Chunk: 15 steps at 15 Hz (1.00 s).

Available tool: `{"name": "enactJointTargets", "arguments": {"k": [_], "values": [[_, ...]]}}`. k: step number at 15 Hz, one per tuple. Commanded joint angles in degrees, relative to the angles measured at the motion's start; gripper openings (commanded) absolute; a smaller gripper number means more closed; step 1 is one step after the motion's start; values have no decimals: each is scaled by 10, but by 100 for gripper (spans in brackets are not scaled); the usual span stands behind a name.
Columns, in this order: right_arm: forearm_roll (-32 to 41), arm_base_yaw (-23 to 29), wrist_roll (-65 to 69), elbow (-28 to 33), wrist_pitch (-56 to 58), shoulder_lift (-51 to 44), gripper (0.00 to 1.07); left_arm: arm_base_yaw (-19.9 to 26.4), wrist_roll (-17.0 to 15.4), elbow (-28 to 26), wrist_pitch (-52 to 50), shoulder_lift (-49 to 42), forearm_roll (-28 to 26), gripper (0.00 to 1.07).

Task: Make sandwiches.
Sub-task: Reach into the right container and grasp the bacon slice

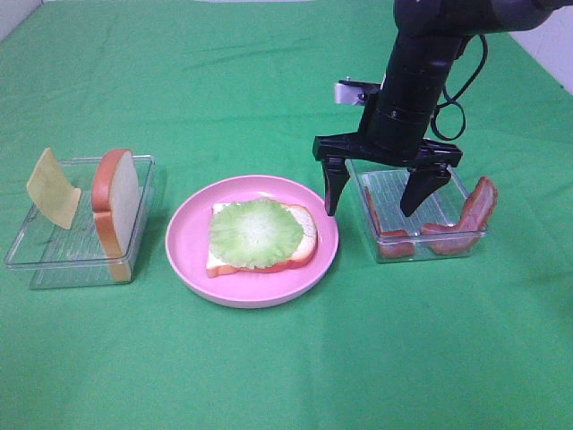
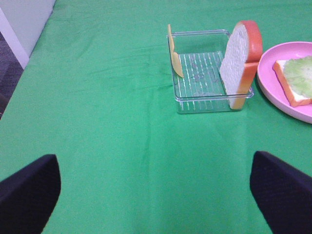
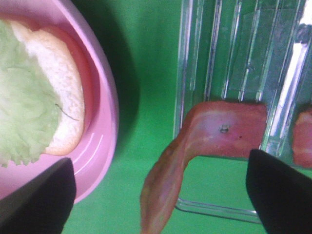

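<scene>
A bread slice [image 1: 303,244] topped with a pale green lettuce leaf [image 1: 255,233] lies on the pink plate [image 1: 188,235]. A second bread slice [image 1: 116,210] stands upright in the left clear tray [image 1: 54,269], with the yellow cheese square [image 1: 54,188] leaning at its far end. Two bacon strips [image 1: 391,235] [image 1: 466,219] lean in the right tray [image 1: 421,193]. My right gripper [image 1: 376,193] is open and empty, hovering over that tray's left wall; in the right wrist view one bacon strip [image 3: 214,136] drapes over the wall between my fingers [image 3: 282,195]. My left gripper [image 2: 156,195] is open and empty over bare cloth.
A green cloth covers the table. In the left wrist view the left tray [image 2: 200,102], the cheese [image 2: 174,53], the upright bread [image 2: 239,58] and the plate's edge [image 2: 273,73] lie ahead. A white wall borders the table's far left side.
</scene>
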Motion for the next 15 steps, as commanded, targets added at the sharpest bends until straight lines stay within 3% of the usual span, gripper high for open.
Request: {"name": "enactJointTargets", "arguments": {"k": [1,3,10,12,14,15], "values": [[0,-1,-7,3,2,2,76,-1,-2,1,-8,-4,-3,102],[-13,-1,-7,3,1,2,61,-1,-2,1,-8,-4,-3,102],[-28,-1,-7,3,6,2,59,-1,-2,1,-8,-4,-3,102],[-28,-1,-7,3,7,2,53,-1,-2,1,-8,-4,-3,102],[-30,-1,-7,3,9,2,35,-1,-2,1,-8,-4,-3,102],[-30,-1,-7,3,11,2,13,-1,-2,1,-8,-4,-3,102]]}}
